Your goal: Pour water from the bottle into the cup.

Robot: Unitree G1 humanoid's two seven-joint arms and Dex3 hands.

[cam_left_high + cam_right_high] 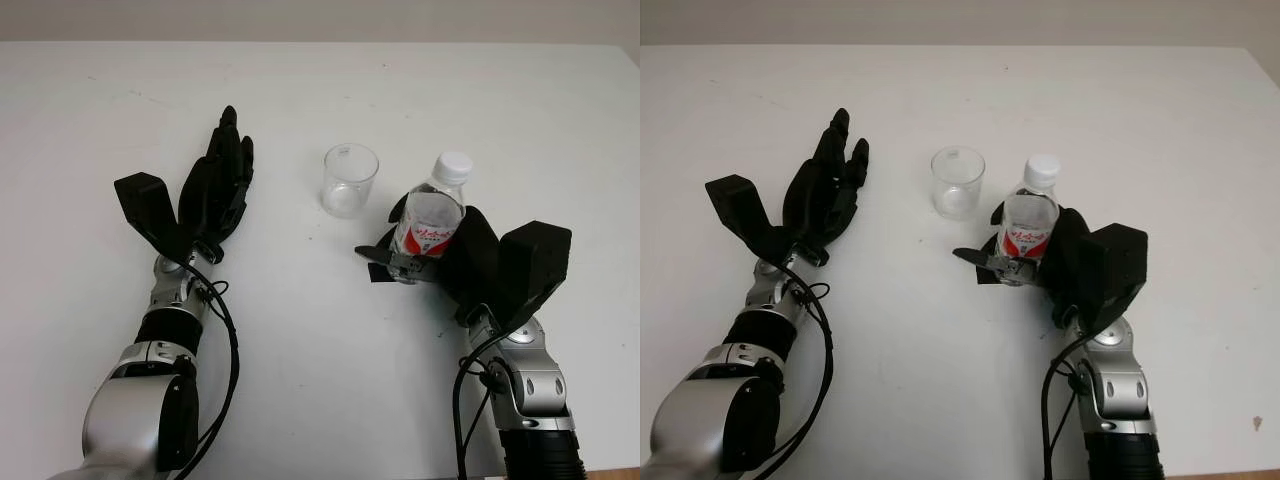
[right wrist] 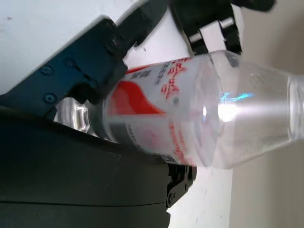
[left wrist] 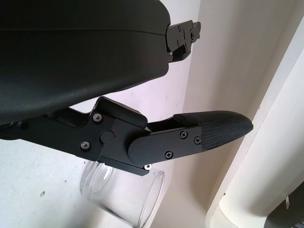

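Well, from the head cameras, a white table point(image 1: 320, 90) stretches out ahead, and near its middle stands a clear plastic cup point(image 1: 350, 180), upright and looking empty. Just beside it, toward the robot's right, is a clear water bottle point(image 1: 432, 212) with a white cap point(image 1: 454, 166) and a red-and-white label; it stands roughly upright, leaning a touch, cap screwed on. The right hand point(image 1: 425, 250) is wrapped round the bottle's lower half, black fingers curled against the label from both sides, the palm behind it. Bottle and cup are close but not touching. Over on the other side the left hand point(image 1: 215, 190) sits well apart from the cup, open and holding nothing, its fingers pointing away from the robot across the table. In the left wrist picture the black shell of that hand looms large, one padded fingertip point(image 3: 223, 129) reaches out past it with nothing against it, and the rim and wall of the cup point(image 3: 123, 194) peek from beneath the finger linkage. In the right wrist picture the bottle point(image 2: 199, 118) lies across the frame with its red label plain to see, pressed between the palm shell and a dark finger point(image 2: 80, 76) closed over it.
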